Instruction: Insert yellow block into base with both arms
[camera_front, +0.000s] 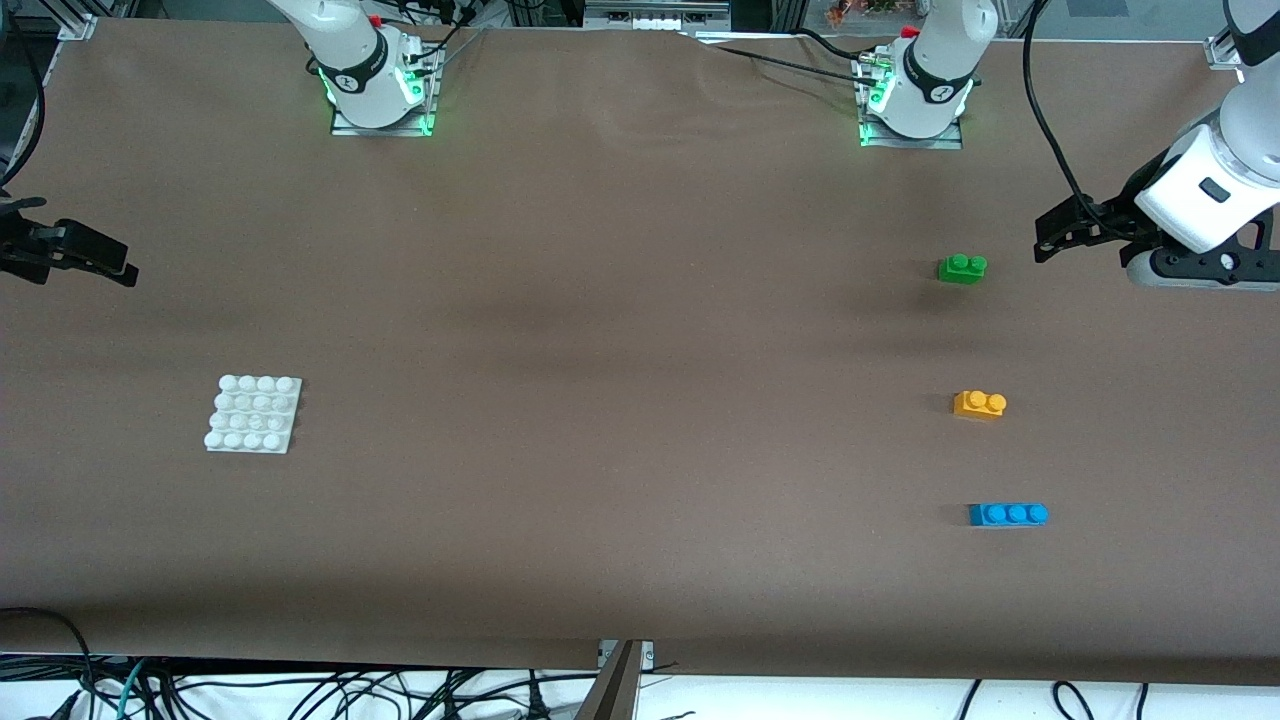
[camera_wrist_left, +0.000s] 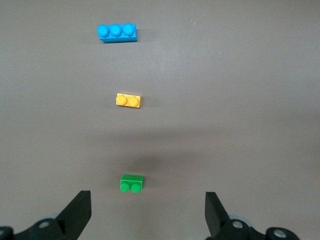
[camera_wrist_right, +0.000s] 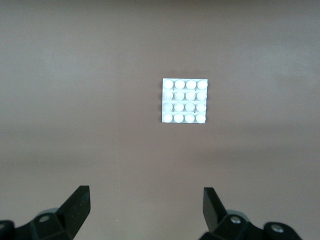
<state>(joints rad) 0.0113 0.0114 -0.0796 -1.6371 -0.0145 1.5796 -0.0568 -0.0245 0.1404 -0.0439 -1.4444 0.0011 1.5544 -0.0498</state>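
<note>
The yellow block (camera_front: 979, 404) (camera_wrist_left: 128, 100) lies flat on the brown table toward the left arm's end, studs up, untouched. The white studded base (camera_front: 254, 413) (camera_wrist_right: 184, 100) lies toward the right arm's end, with nothing on it. My left gripper (camera_front: 1050, 235) (camera_wrist_left: 148, 210) hangs open and empty over the table by the green brick, well apart from the yellow block. My right gripper (camera_front: 110, 262) (camera_wrist_right: 146, 207) hangs open and empty over the table at the right arm's end, apart from the base.
A green two-stud brick (camera_front: 962, 268) (camera_wrist_left: 132, 183) lies farther from the front camera than the yellow block. A blue three-stud brick (camera_front: 1008, 514) (camera_wrist_left: 117, 33) lies nearer to it. Cables run along the table's front edge (camera_front: 640, 665).
</note>
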